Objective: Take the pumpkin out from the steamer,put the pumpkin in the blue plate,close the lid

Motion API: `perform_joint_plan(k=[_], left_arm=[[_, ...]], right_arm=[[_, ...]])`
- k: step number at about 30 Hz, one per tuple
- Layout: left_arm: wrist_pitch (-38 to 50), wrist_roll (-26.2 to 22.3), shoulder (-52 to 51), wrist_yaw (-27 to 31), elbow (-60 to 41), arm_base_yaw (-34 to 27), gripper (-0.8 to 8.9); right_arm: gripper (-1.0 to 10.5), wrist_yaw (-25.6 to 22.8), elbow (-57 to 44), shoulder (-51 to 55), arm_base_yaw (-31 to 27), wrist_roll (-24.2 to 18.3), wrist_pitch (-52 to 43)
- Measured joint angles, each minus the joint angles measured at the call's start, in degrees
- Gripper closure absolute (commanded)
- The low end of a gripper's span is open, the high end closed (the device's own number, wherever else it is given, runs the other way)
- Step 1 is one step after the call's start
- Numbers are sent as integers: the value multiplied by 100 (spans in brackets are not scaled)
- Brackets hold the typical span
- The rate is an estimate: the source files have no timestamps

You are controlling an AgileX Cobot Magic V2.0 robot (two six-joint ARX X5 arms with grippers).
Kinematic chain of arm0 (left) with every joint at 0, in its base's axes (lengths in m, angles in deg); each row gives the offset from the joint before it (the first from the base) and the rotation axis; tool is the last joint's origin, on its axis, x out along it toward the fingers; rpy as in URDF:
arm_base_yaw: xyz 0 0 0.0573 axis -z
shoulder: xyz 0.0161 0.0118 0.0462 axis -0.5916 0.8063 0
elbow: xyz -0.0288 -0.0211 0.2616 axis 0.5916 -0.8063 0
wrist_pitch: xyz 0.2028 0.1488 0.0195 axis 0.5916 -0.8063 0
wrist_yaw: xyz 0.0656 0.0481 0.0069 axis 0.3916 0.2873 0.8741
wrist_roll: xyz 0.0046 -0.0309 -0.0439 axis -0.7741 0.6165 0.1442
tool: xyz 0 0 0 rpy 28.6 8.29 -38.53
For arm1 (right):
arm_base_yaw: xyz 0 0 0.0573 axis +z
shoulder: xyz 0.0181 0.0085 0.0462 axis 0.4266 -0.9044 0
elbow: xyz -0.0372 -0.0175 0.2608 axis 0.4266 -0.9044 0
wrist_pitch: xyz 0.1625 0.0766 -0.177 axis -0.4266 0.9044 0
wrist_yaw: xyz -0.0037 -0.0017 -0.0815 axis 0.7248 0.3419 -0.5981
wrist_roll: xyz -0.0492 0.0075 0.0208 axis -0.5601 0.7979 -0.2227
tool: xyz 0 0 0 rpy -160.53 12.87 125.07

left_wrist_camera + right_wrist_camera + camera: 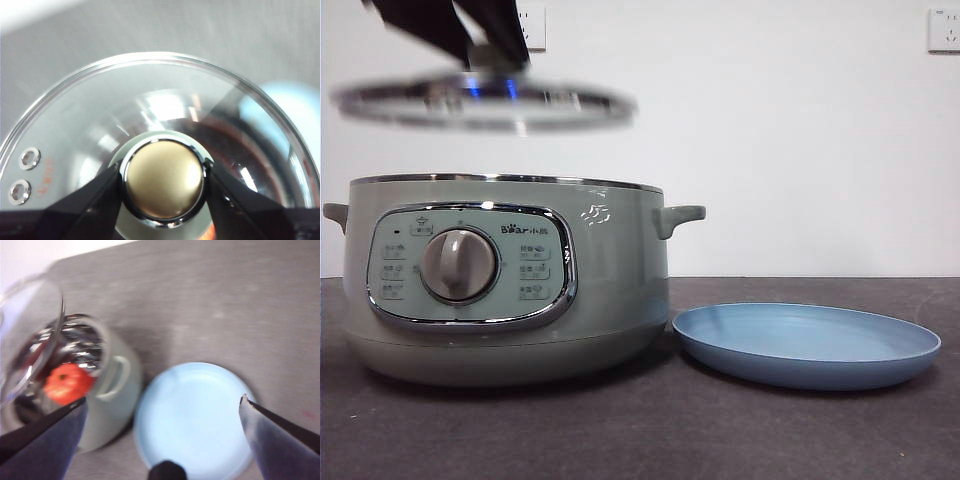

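On the left part of the dark bench [650,440] stands the one steamer [505,280], its control panel and grey dial facing the front edge, a handle on each side. Above it, clear of the chrome rim, hangs the single lid [485,100], roughly level and blurred. The left gripper [164,175] has its jaws clamped on the lid's knob [165,180], one jaw on either side, and comes down from the top of the front view as a dark shape. Two small chrome vent rings [25,172] show in the glass near the lid's edge. Inside the open pot lies one pumpkin [67,383], orange-red; the right wrist camera sees it plainly beside the raised glass, but the steamer's wall hides it entirely from the front. Just to the right of the steamer, close to its base, rests the one blue plate [807,345], flat on the bench with nothing on it. The right gripper [160,405] hovers high over the plate with its jaws spread wide and gripping nothing. Two wall sockets [943,30] sit on the white wall behind.
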Motion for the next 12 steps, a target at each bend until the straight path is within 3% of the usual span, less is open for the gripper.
perform_joint_plan(k=[4, 12], left_arm=[[-48, -2, -549, 271, 59, 0, 822], [-680, -4, -1478, 1316, 57, 2, 822]], right_arm=[[443, 334, 0, -269, 367, 37, -505], [441, 337, 424, -1305, 1644, 114, -940]])
